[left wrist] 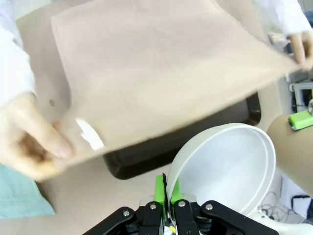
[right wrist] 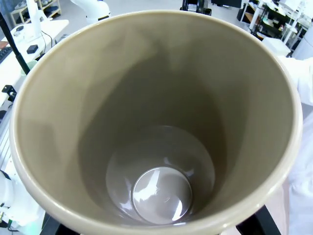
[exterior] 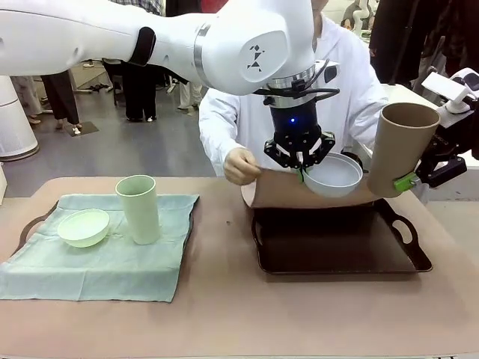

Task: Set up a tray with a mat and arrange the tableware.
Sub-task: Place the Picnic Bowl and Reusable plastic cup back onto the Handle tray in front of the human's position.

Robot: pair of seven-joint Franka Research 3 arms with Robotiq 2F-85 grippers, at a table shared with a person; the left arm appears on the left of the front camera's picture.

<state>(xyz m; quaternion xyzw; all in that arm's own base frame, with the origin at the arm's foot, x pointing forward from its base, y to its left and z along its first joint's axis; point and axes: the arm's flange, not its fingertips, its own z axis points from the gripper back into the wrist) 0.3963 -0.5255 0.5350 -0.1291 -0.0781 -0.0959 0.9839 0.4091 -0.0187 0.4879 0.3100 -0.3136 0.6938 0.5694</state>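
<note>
My left gripper (exterior: 302,170) reaches across the table and is shut on the rim of the white bowl (exterior: 334,176), holding it tilted above the dark tray (exterior: 337,262). In the left wrist view the fingers (left wrist: 160,188) pinch the bowl's (left wrist: 230,166) edge. A person's hand (exterior: 241,164) holds a tan mat (exterior: 281,193) over the tray's far side. My right gripper (exterior: 408,179) is shut on the tan-brown cup (exterior: 400,146), held tilted in the air beside the tray's right end. The right wrist view looks straight into that cup (right wrist: 156,122).
At the left, a pale green cloth (exterior: 105,262) lies on another tray (exterior: 36,222) and carries a pale green bowl (exterior: 84,226) and a pale green cup (exterior: 138,208). The person stands at the far edge, with both hands (left wrist: 29,137) on the mat (left wrist: 156,73).
</note>
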